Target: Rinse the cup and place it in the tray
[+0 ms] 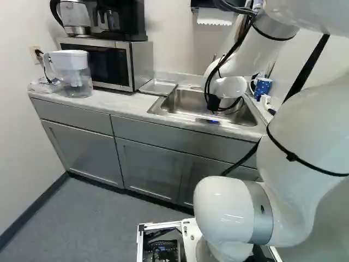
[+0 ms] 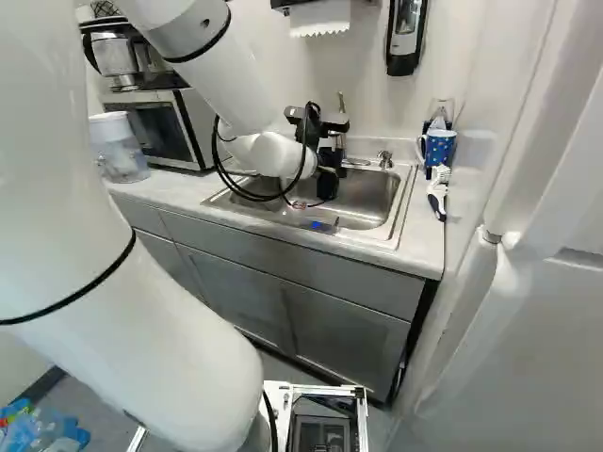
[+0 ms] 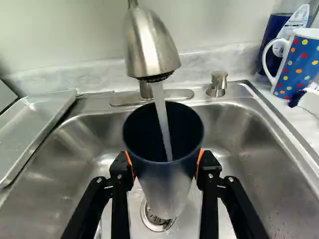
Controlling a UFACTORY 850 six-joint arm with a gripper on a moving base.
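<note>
Above the sink (image 3: 244,134), dark cup (image 3: 162,181) clasped by the claw (image 2: 327,179), fingers (image 3: 119,167) held cup-width apart, water (image 3: 162,117) being poured inside from the faucet (image 3: 148,45), metal tray (image 3: 35,124) set beside the sink, printed label (image 3: 294,23) borne by a blue container (image 3: 271,37) near the sink.

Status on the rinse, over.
Gripper shut on cup, mouth up. Faucet running into it. Tray left of sink, cup not in it yet.
</note>
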